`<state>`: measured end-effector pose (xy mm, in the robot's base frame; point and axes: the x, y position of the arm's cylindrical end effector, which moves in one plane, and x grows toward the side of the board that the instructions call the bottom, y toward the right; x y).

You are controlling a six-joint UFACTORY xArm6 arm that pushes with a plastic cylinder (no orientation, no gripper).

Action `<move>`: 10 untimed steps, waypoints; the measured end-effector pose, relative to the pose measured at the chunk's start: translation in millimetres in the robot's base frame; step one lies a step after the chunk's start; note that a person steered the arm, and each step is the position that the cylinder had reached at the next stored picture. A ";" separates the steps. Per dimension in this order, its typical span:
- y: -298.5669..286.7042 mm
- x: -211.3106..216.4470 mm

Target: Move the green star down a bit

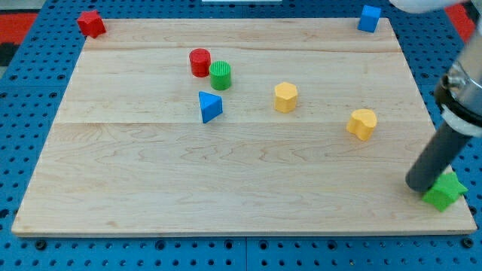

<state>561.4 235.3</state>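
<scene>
The green star (446,191) lies at the board's lower right corner, close to the right edge. My tip (419,186) rests on the board touching the star's left side; the dark rod rises from it toward the view's upper right and hides part of the star.
A red cylinder (199,62) and a green cylinder (221,75) touch at upper centre, with a blue triangle (210,107) below them. A yellow hexagon (285,97) and a yellow heart (363,123) lie to the right. A red block (92,23) and a blue cube (369,18) sit at the top corners of the wooden board (151,188).
</scene>
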 end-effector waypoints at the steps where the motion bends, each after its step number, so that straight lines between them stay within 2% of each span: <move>1: -3.1 1.8; 4: -7.2 -20.8; 6: 20.5 -21.2; 10: 19.5 -7.2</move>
<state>554.1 254.8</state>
